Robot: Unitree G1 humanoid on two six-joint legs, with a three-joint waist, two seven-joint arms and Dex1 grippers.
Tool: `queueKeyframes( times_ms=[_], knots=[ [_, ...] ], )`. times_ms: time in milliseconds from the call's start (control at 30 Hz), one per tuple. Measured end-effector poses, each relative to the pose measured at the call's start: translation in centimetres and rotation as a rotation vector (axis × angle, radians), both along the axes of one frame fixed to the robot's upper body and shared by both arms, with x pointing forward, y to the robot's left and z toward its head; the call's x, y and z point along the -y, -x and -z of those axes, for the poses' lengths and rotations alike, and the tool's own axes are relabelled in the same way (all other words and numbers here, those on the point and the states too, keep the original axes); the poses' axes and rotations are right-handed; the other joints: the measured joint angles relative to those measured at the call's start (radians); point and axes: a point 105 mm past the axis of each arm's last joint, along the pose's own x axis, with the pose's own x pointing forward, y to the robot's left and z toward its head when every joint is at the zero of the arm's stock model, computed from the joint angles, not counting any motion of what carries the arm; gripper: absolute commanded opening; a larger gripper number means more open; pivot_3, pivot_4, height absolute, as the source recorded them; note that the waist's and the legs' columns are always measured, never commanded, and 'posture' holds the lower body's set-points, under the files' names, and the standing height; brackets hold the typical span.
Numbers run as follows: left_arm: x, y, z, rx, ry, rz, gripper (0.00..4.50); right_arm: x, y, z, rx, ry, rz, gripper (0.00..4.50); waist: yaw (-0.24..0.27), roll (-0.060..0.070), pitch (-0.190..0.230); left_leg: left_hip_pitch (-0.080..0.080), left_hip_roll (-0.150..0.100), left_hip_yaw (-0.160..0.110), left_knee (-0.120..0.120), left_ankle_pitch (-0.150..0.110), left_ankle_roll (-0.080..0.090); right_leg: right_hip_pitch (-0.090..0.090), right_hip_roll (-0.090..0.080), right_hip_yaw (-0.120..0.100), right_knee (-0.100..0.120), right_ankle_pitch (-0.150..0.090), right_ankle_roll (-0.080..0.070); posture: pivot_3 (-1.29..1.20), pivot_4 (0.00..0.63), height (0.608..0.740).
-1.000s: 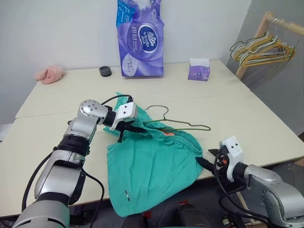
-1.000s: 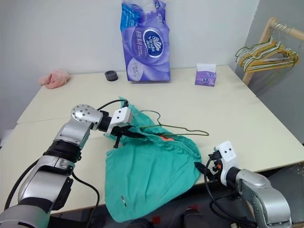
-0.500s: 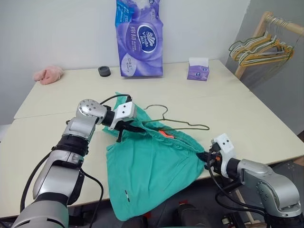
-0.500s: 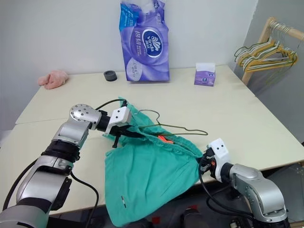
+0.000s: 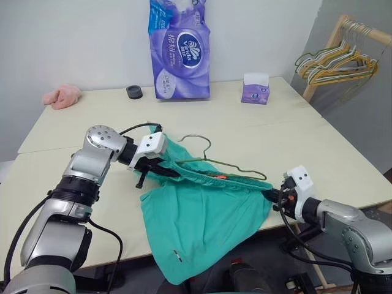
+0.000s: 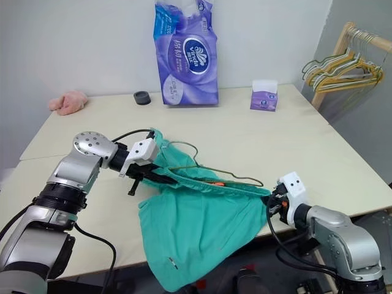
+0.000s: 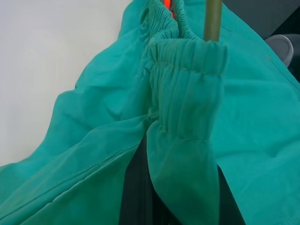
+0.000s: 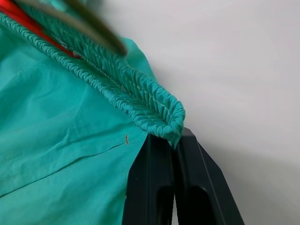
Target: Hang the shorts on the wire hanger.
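Left eye view: the shorts (image 5: 205, 211) lie near the front edge of the tabletop (image 5: 306, 141), their lower part hanging over that edge, with the waistband stretched between both arms. The wire hanger (image 5: 226, 164) lies on the tabletop just behind the waistband, its left end apparently inside the fabric and its hook pointing toward the far side. The left gripper (image 5: 160, 171) is closed on the waistband's left end; the right gripper (image 5: 271, 196) is closed on its right end. Right eye view: same arrangement; the hanger's right shoulder sits apart from the waistband, so I judge it not yet threaded. Left wrist view: the fingers (image 7: 138, 187) are pinched together with gathered elastic folded over them, and the hanger wire runs into that fold. Right wrist view: the fingers (image 8: 187, 187) are pressed tight on only the very tip of the waistband. Risk: that shallow right hold could slip under further stretching, and the elastic would snap back; pulling could also drag the loose hanger out of the waistband.
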Motion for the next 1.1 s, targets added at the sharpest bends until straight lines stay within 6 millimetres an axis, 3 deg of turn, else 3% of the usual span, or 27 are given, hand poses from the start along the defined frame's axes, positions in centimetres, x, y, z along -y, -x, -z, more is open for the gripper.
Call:
queueKeyframes(
  times_ms=[333, 667, 900, 1100],
  knots=[
    [-0.6, -0.3, 1.0, 0.005, -0.058, -0.006, 0.00, -0.1, 0.4, -0.6, 0.000, 0.005, -0.029, 0.02, -0.001, 0.000, 0.000, 0.000, 0.000, 0.000, 0.000, 0.000, 0.000, 0.000, 0.000, 0.000, 0.000, 0.000, 0.000, -0.18, 0.054, 0.740],
    [-0.6, -1.6, 1.4, 0.102, -0.099, -0.031, 0.00, 0.1, 1.4, -3.6, 0.071, 0.165, -0.160, 0.02, -0.001, 0.000, 0.000, 0.000, 0.000, 0.000, 0.000, -0.001, 0.001, 0.000, 0.000, 0.000, -0.001, -0.003, 0.006, -0.20, 0.058, 0.740],
    [2.1, -1.9, 1.2, 0.149, -0.076, -0.029, 0.00, -2.3, -0.9, -6.5, 0.191, 0.332, -0.316, 0.02, -0.011, 0.001, 0.001, 0.000, 0.001, 0.001, 0.001, -0.002, 0.002, 0.000, 0.000, 0.001, -0.001, -0.003, 0.006, -0.22, 0.056, 0.740],
    [2.1, -1.5, 1.9, 0.158, -0.136, -0.016, 0.00, -2.1, -1.9, -6.2, 0.199, 0.461, -0.400, 0.02, -0.011, 0.001, 0.001, -0.001, 0.000, 0.001, 0.001, -0.003, 0.002, 0.000, -0.001, 0.001, -0.002, -0.002, 0.002, -0.21, 0.057, 0.740]
  ],
)
